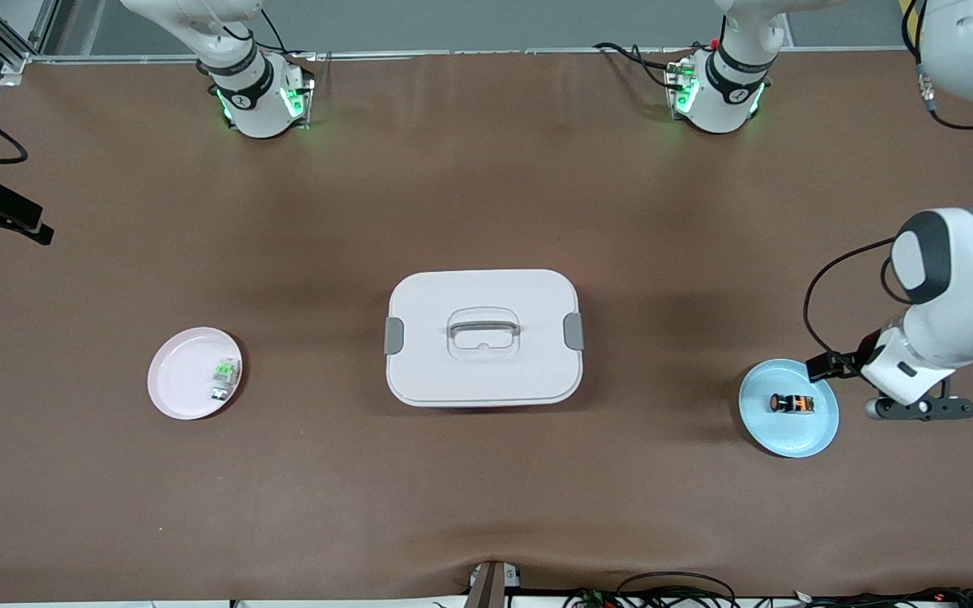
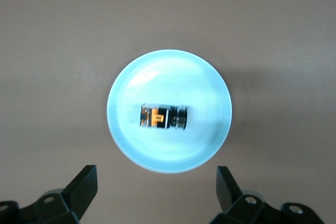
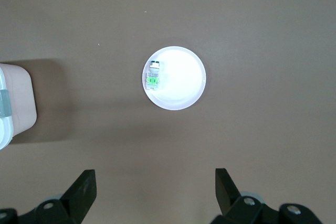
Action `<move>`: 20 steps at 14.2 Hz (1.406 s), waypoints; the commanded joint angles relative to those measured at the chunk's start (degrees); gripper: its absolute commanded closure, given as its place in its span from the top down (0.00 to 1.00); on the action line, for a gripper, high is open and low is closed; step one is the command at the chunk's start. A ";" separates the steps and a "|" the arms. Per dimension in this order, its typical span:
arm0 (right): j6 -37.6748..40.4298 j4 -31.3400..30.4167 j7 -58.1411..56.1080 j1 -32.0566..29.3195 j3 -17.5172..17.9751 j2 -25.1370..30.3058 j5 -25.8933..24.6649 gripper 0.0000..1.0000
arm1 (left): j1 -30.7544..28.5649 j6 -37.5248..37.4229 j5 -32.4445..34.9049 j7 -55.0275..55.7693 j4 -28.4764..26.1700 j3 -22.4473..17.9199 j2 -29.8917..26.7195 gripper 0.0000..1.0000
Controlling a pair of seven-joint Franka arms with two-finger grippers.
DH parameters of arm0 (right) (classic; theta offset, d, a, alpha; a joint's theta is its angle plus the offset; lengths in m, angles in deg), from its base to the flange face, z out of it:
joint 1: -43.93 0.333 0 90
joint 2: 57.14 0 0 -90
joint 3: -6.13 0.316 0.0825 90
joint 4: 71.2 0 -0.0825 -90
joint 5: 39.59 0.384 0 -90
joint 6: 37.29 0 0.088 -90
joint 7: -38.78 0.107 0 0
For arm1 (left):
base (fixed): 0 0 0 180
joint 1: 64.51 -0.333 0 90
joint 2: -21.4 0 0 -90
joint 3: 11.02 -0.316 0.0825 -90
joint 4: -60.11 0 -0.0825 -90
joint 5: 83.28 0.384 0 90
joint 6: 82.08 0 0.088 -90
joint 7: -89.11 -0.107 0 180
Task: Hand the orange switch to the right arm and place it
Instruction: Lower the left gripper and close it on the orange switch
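Note:
The orange switch (image 1: 791,404) lies on its side in the middle of a light blue plate (image 1: 790,443) toward the left arm's end of the table. My left gripper (image 1: 917,409) hangs beside that plate, above the table. In the left wrist view the switch (image 2: 163,117) rests on the plate (image 2: 157,72), and the left gripper (image 2: 157,192) is open and empty, apart from both. My right gripper (image 3: 156,192) is open and empty, high above the table near a pink plate (image 3: 184,77). The right gripper is at the left edge of the front view.
A white lidded box (image 1: 483,338) with a handle stands mid-table; its edge shows in the right wrist view (image 3: 13,103). The pink plate (image 1: 182,371) toward the right arm's end holds a pale green and clear part (image 1: 225,377), also in the right wrist view (image 3: 153,74).

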 commanded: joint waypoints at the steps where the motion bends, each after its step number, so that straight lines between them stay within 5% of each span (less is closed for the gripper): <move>1: 0.55 -0.06 0.53 -0.69 0.67 0.78 -0.06 1.00 | 0.43 4.28 1.02 -0.59 0.42 0.04 3.00 1.00; 10: 0.81 0.03 0.53 -0.60 0.76 0.78 0.12 1.00 | 0.44 11.06 7.07 -0.59 0.51 0.13 9.43 1.00; 20: 0.99 0.03 0.53 -0.60 0.76 0.78 0.12 1.00 | -0.09 15.19 6.56 -0.50 0.68 0.22 12.85 1.00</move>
